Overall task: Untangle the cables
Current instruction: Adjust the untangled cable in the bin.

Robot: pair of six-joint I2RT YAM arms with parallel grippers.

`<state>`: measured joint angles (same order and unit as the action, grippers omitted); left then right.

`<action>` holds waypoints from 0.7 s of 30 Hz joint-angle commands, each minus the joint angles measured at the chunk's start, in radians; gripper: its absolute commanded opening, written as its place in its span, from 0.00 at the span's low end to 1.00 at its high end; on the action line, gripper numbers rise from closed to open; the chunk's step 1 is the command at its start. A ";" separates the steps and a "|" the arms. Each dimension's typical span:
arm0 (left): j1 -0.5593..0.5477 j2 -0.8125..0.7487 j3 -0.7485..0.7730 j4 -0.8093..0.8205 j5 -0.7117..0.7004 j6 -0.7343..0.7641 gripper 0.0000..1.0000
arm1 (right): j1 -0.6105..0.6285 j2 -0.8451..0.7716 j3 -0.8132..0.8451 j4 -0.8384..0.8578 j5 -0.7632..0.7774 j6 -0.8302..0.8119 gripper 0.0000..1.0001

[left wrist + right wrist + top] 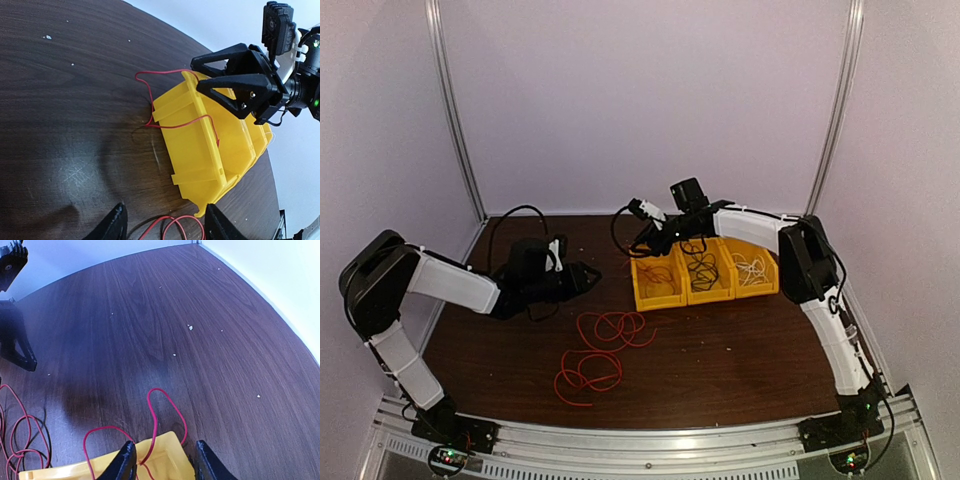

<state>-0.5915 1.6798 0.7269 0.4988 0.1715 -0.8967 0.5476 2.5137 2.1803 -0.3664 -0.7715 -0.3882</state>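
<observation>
The red cable lies in two places. Loose loops (600,350) sit on the table in front of the bins, and a shorter stretch (165,410) hangs over the corner of the left yellow bin (658,290). A black cable (703,265) fills the middle bin and a white cable (752,265) the right bin. My right gripper (165,462) hovers open over the left bin's corner, and the red strand passes between its fingers without being pinched. My left gripper (167,225) is open low over the table, left of the bins. Red loops (175,225) lie under it.
Three yellow bins stand side by side at the back right of the dark wooden table (740,350). The left bin (200,145) is close in front of my left gripper. White walls and metal posts enclose the table on three sides.
</observation>
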 commanded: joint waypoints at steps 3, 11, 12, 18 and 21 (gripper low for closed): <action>0.005 -0.012 -0.008 0.010 -0.022 0.020 0.54 | 0.015 0.049 0.063 0.031 -0.018 0.034 0.34; 0.005 -0.003 -0.007 0.003 -0.029 0.026 0.54 | 0.030 0.044 0.074 -0.011 0.004 -0.048 0.12; 0.005 -0.001 -0.005 0.002 -0.028 0.026 0.54 | 0.031 0.037 0.073 -0.017 0.000 -0.057 0.09; 0.005 0.016 -0.001 0.011 -0.027 0.026 0.54 | 0.031 -0.059 0.045 -0.004 -0.043 -0.049 0.00; 0.005 0.032 -0.001 0.027 -0.022 0.016 0.54 | 0.031 -0.114 0.028 0.004 -0.062 -0.038 0.00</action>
<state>-0.5915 1.6848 0.7261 0.4950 0.1535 -0.8879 0.5720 2.5233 2.2181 -0.3676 -0.7898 -0.4236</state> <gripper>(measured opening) 0.541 0.005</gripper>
